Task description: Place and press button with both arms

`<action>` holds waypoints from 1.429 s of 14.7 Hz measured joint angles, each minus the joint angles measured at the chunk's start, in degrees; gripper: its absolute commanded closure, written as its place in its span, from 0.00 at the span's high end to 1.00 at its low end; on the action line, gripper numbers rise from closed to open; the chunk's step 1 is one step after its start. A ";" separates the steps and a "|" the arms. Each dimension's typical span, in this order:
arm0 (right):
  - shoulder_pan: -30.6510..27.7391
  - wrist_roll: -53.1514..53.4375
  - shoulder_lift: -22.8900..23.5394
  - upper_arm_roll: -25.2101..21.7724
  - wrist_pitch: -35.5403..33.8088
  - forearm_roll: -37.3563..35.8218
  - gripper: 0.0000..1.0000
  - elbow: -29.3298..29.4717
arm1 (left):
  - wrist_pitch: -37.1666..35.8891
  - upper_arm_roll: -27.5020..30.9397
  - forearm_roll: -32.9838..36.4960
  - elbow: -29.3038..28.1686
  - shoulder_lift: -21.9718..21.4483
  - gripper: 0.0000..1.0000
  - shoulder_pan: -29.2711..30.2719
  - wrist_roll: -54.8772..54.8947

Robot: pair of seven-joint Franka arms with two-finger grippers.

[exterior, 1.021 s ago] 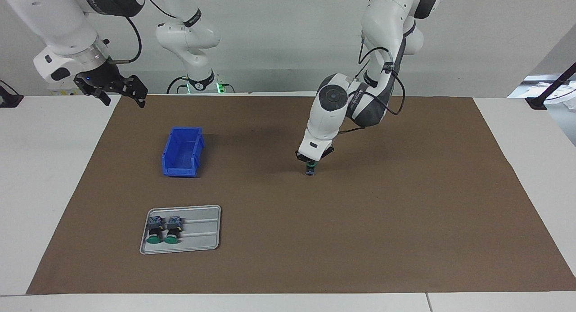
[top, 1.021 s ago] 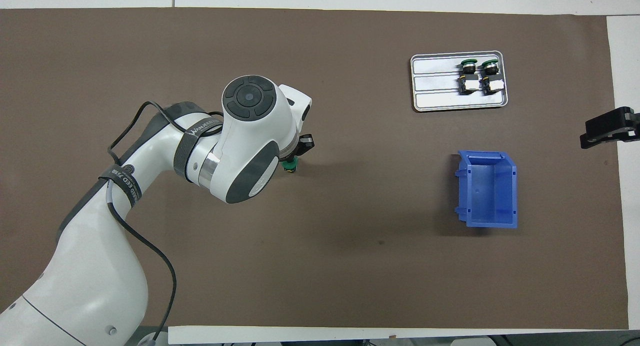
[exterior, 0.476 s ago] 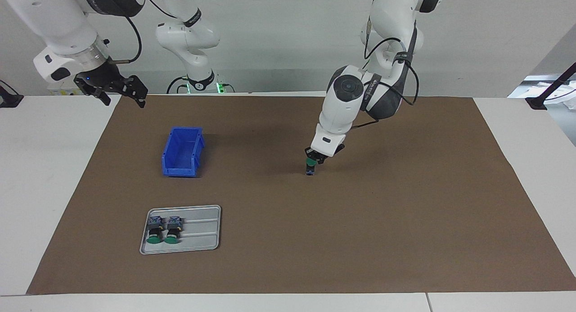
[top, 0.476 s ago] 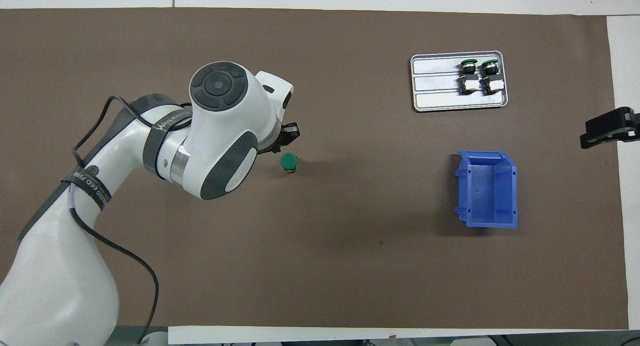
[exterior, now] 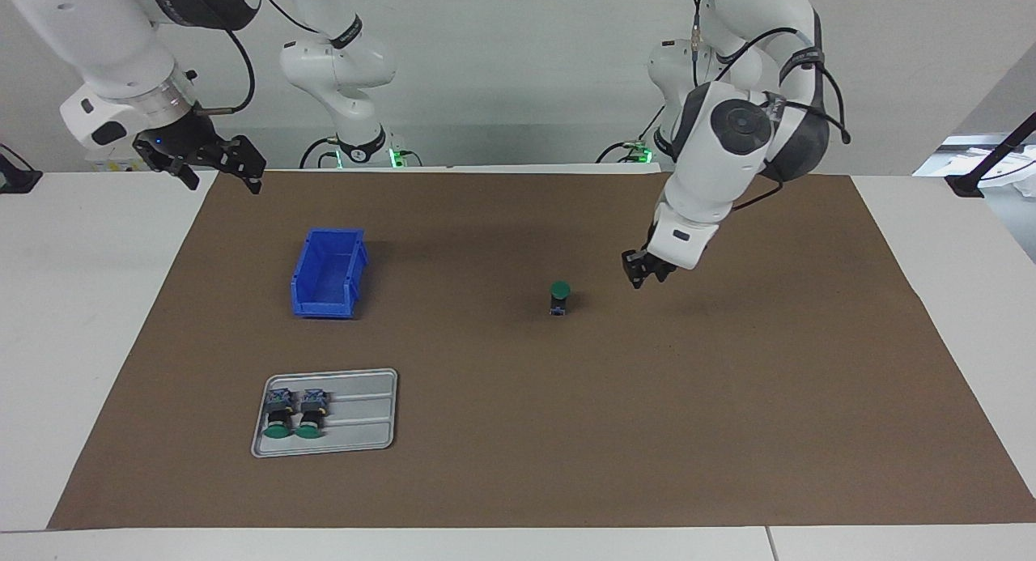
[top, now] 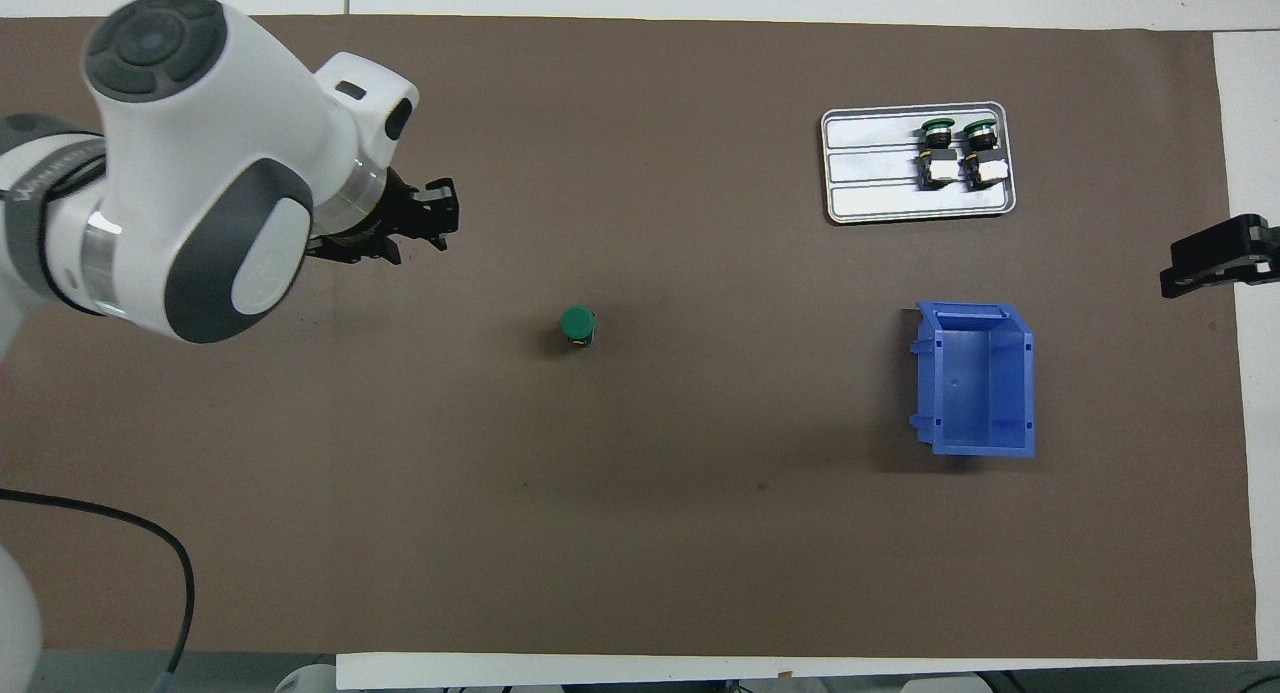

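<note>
On the mat at mid-desk I see the button (exterior: 559,297) upright and free, my left claw (exterior: 645,273) raised beside it, fingers apparently parted and empty, while my right claw (exterior: 217,166), half cropped overhead, waits open.

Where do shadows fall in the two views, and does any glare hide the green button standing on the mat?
Facing view: soft shadows lie on the mat near the button and under the left gripper. Overhead view: a faint shadow rings the button, a darker one lies beside the blue bin. No glare hides the button.
</note>
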 measured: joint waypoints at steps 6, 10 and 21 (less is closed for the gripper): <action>0.00 0.00 0.00 0.00 0.00 0.00 0.99 0.00 | -4.57 0.21 0.03 0.01 -4.00 0.82 9.96 13.66; 0.00 0.00 0.00 0.00 0.00 0.00 0.99 0.00 | -10.49 0.25 0.04 0.00 -6.77 0.84 13.16 18.49; 0.97 -1.85 -0.02 0.31 0.08 0.85 0.99 0.00 | -19.15 0.28 0.04 0.07 -13.39 0.99 14.82 20.86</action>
